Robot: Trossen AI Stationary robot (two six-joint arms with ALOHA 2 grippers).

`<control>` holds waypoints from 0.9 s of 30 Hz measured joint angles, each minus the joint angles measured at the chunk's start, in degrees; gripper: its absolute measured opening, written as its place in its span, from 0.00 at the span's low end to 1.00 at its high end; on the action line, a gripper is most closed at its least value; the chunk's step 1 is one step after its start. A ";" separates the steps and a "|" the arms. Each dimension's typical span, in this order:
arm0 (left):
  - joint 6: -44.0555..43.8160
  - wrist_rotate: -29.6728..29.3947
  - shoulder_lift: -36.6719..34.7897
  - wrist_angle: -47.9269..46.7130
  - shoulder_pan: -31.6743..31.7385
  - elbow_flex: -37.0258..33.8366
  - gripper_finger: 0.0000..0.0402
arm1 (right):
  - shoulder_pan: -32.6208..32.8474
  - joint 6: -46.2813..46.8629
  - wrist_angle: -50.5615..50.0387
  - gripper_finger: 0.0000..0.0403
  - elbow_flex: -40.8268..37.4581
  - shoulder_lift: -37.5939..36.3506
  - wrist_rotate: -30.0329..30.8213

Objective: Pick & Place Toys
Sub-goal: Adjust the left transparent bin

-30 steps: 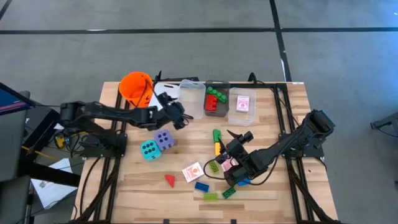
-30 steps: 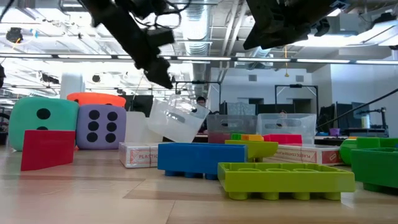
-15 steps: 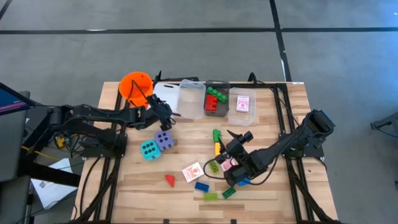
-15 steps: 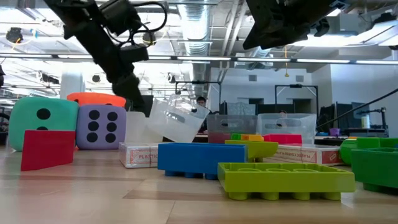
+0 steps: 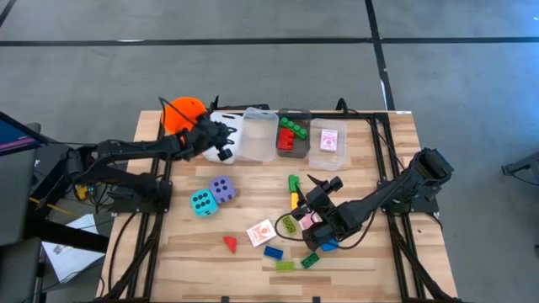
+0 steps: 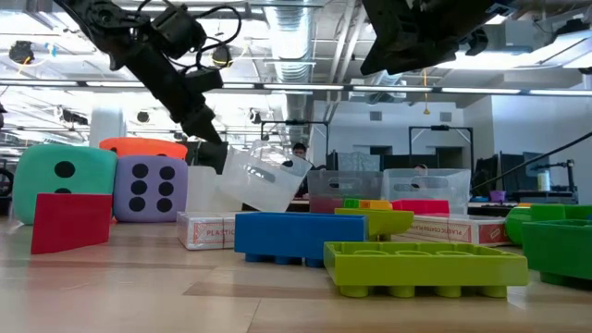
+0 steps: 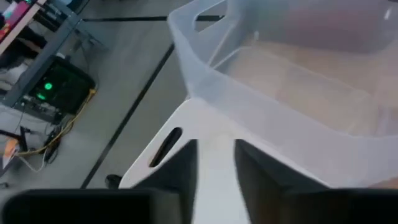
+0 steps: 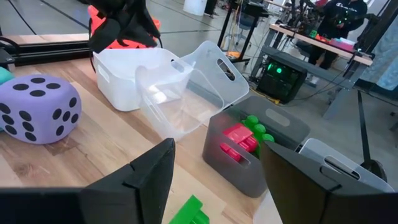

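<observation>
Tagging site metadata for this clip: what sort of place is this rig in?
Most likely a robotics lab or workshop in an industrial-style room. The low view shows exposed ceiling ducts and benches with equipment behind the wooden table; the high view shows a bare concrete floor with taped lines.

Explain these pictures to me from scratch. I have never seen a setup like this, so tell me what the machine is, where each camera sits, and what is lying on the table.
Two dark robot arms work at a wooden table. One camera looks down from above, one sits at table height, and one rides on each wrist.

The left gripper is above a white bin, its fingers clear of the edge, near an orange bucket. The right gripper hovers open over scattered bricks and holds nothing.

Also there: a purple die, a teal die, a red wedge, a card pack, and bins at the back; one tilted clear bin leans on the white one.
</observation>
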 joint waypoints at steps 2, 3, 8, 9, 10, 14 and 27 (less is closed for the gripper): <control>-0.56 0.04 0.00 0.00 0.19 0.00 0.11 | 0.00 0.03 -0.11 0.58 0.00 0.00 -0.01; -0.76 0.73 0.00 0.00 0.19 0.00 0.06 | 0.00 0.03 -0.11 0.58 0.00 0.00 -0.01; -2.78 5.19 0.75 0.18 0.06 0.03 0.01 | 0.00 0.03 -0.02 0.58 0.00 0.00 -0.01; -2.88 5.43 1.17 -0.26 0.06 0.02 0.01 | 0.00 0.03 0.01 0.58 0.00 0.00 -0.01; -2.94 5.44 1.75 -0.40 0.06 0.02 0.00 | 0.00 0.03 0.03 0.58 0.00 0.00 -0.01; -3.00 5.42 5.15 0.02 0.08 0.02 0.00 | 0.00 0.03 0.05 0.58 0.00 0.00 -0.01; -2.52 12.02 12.69 10.20 0.09 0.02 0.00 | 0.00 0.03 -0.15 0.58 0.00 0.00 -0.01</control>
